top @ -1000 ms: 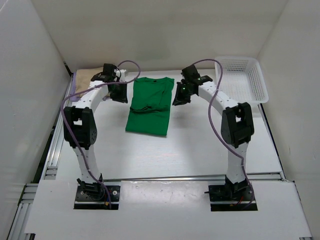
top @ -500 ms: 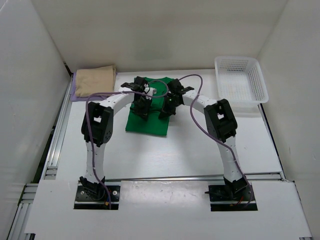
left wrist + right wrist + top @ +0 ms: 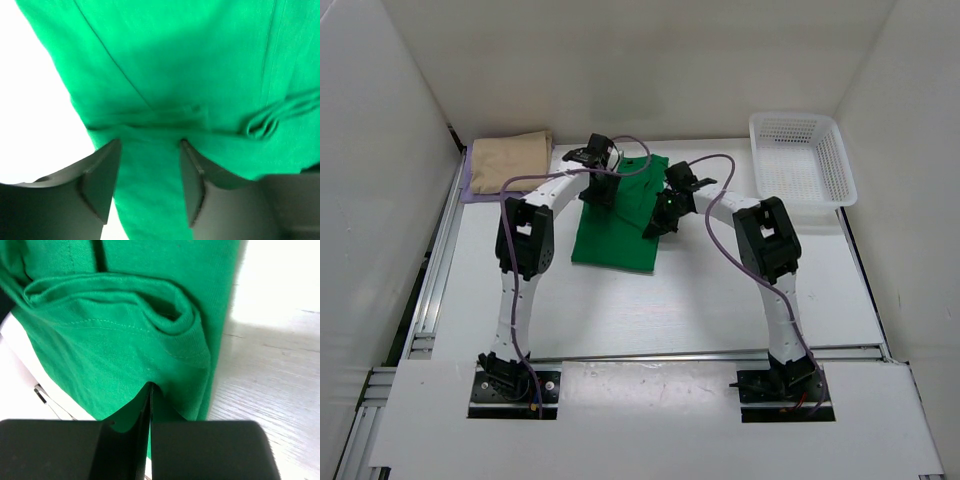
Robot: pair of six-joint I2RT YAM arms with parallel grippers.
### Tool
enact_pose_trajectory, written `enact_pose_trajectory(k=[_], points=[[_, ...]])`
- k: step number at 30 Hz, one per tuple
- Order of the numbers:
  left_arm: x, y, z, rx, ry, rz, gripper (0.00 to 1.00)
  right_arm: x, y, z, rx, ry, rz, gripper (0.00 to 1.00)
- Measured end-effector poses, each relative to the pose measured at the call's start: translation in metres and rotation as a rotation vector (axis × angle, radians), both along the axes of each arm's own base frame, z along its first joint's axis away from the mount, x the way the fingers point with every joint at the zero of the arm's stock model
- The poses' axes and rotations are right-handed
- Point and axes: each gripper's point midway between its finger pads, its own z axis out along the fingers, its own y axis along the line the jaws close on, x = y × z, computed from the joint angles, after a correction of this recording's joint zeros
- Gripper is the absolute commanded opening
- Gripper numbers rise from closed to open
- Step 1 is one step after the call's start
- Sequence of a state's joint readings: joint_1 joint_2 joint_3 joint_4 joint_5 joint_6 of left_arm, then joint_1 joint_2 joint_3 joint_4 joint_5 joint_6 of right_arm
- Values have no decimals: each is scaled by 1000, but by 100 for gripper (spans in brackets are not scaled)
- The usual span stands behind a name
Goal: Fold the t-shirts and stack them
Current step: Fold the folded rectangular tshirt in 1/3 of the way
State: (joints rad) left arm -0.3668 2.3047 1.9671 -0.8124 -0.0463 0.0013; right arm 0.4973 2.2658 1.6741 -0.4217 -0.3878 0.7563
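Green cotton fills both wrist views: the green t-shirt [image 3: 616, 228] lies in the middle of the table [image 3: 740, 290], already narrowed into a long strip with its sleeves turned in, and both arms reach over its far half. The right gripper [image 3: 150, 386] is pinched tight on the shirt's right edge, with a doubled hem bunched just beyond its tips. The left gripper [image 3: 149, 144] stands with its jaws apart, straddling a crosswise fold near the left edge without clamping it. The step in hand looks like smoothing the turned-in sleeves of this shirt. The next move calls for the right jaws to open, then more smoothing of the sleeves with the shirt left flat at full length. A one-sided pull would likely skew the strip. The tan t-shirt [image 3: 510, 158] sits folded on the lavender t-shirt [image 3: 468, 188] at the far left corner, presumably where this one will be stacked.
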Motion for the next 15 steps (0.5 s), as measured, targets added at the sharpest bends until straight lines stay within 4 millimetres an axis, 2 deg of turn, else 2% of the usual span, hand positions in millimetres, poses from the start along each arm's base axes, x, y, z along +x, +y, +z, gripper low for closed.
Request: enact_pose_trajectory(k=[2, 4, 5, 8, 10, 12, 15], points=[[14, 2, 8, -3, -38, 15, 64, 1, -2, 1, 2, -4, 1, 3], [26, 10, 16, -18, -62, 36, 67, 2, -6, 3, -3, -17, 7, 12], [29, 18, 19, -30, -66, 48, 67, 3, -8, 5, -5, -25, 10, 31], [25, 51, 26, -62, -50, 101, 68, 3, -16, 20, -23, -62, 25, 58], [3, 76, 25, -75, 0, 136, 68, 3, -21, 40, -27, -101, 33, 67], [-32, 92, 24, -105, 82, 155, 68, 1, -27, 66, -26, -155, 41, 72], [-83, 88, 16, -178, 211, 136, 68, -12, -34, 94, -16, -202, 55, 72]])
